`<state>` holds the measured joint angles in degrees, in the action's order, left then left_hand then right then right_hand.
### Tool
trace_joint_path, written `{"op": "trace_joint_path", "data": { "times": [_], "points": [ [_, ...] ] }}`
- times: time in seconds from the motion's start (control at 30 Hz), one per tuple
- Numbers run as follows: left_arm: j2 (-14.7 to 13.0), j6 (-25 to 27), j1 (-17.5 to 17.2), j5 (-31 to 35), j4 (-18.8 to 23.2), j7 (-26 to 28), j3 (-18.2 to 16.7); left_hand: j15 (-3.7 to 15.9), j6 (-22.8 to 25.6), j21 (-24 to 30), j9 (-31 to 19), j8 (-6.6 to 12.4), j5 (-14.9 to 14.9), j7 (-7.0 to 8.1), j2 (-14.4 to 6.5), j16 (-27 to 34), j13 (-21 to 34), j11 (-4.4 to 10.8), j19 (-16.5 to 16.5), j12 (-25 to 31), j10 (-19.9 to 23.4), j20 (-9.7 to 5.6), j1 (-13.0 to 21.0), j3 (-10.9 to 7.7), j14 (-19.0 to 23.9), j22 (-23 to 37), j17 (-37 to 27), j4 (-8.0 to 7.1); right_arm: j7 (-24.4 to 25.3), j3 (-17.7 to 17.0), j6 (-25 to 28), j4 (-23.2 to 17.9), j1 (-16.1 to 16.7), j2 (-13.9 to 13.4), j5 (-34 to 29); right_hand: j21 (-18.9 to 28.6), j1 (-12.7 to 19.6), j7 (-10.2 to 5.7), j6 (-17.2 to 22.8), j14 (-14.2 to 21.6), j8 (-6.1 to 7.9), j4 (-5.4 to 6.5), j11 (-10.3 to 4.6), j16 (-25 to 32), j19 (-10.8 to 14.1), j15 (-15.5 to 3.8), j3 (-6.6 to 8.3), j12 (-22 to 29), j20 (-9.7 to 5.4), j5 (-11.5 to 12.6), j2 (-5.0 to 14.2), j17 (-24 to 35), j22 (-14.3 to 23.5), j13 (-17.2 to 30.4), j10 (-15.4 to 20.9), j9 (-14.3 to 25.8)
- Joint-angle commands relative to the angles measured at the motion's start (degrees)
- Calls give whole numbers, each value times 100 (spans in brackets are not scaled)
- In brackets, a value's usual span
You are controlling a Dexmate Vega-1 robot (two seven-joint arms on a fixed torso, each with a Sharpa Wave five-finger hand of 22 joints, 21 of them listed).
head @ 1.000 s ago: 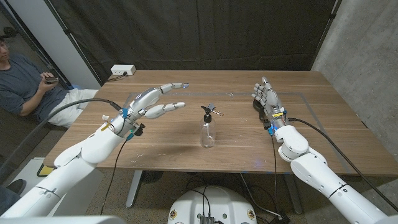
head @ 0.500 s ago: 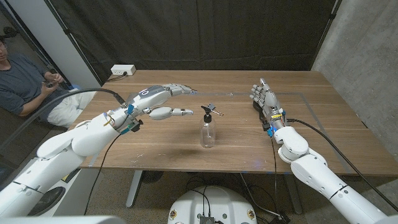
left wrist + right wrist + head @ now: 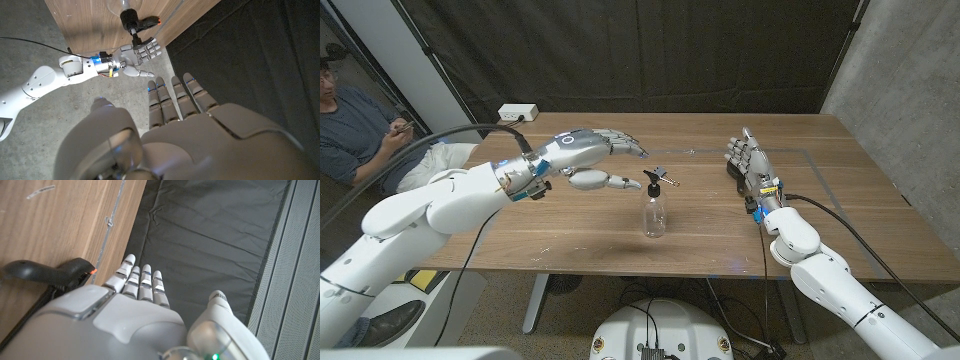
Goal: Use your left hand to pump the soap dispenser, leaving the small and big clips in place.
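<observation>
The soap dispenser (image 3: 653,212), a clear bottle with a black pump head (image 3: 651,179), stands upright at mid-table. My left hand (image 3: 588,154) hovers just left of the pump, fingers spread over the table and holding nothing, thumb tip close beside the pump head. The pump head (image 3: 131,18) lies ahead of that hand (image 3: 180,135) in the left wrist view. A small clip (image 3: 666,178) lies just behind the bottle. The big black clip (image 3: 734,172) lies on the table below my right hand (image 3: 749,160), which is held level with fingers pointing to the table's far side. That clip (image 3: 47,273) has an orange tip.
A white power strip (image 3: 517,113) sits at the table's far left corner. A seated person (image 3: 350,130) is beyond the table's left side. Thin tape lines (image 3: 800,153) mark the tabletop around the work area.
My left hand has edged a little right, to just beside the dispenser's pump. The bottle, both clips and my right hand have stayed put.
</observation>
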<state>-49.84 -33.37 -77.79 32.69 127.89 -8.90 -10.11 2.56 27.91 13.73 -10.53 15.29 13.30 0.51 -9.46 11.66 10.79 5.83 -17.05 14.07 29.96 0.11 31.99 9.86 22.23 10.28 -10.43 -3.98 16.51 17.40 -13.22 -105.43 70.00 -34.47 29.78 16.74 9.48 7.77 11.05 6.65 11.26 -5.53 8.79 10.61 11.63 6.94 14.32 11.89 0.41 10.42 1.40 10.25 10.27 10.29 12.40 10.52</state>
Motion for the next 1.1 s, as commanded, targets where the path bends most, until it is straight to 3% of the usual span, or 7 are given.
{"op": "trace_joint_path", "data": {
  "times": [0.03, 0.33, 0.57, 1.1],
  "points": [
    [-113, 370, 108, 380, 585, -637, -139, 194, 357, -45, -25, 95, -1, 50, 13, 39, 21, 63, -53, 73, 333, -41, -78, 3, 147, 17, -10, -80, -1, -70, -12, -56, 144, -56, 42, -23, -12, 21, 66, 22, 8, -19, 24, -9, 50, 47, 9, 12, -3, -4, 64, 24, 11, 30, 11, 34],
    [-100, 552, 207, 862, 748, -757, -113, 258, 972, -99, -15, 194, 14, 50, 59, 66, 17, 95, -63, 139, 968, -54, -174, 20, 408, 19, 1, -190, 150, -149, 87, -217, 375, -113, 48, -36, -20, 12, 84, 19, 12, -16, 29, -9, 56, 47, 5, 15, -2, -4, 68, 26, 12, 30, 21, 34],
    [-180, 672, 467, 819, 634, -820, 172, 271, 997, -144, -12, 152, 24, 61, 76, 36, 16, 152, 25, 72, 972, 81, -205, 33, 396, 22, 4, -222, 172, -167, 114, -223, 443, -110, 79, -46, -26, 9, 87, 23, 11, -15, 30, -8, 59, 50, 1, 12, -4, -4, 69, 27, 12, 30, 12, 35],
    [-476, 694, 915, 468, 285, -607, 801, 238, 964, -160, -11, 91, 37, 66, 89, 16, 16, 147, 54, 4, 949, 120, -232, 47, 392, 27, 3, -250, 247, -242, 31, -221, 527, -68, 58, -66, -34, 12, 98, 21, 11, -15, 35, -9, 71, 58, -6, 15, 7, -4, 69, 27, 13, 31, 19, 36]
  ]
}}
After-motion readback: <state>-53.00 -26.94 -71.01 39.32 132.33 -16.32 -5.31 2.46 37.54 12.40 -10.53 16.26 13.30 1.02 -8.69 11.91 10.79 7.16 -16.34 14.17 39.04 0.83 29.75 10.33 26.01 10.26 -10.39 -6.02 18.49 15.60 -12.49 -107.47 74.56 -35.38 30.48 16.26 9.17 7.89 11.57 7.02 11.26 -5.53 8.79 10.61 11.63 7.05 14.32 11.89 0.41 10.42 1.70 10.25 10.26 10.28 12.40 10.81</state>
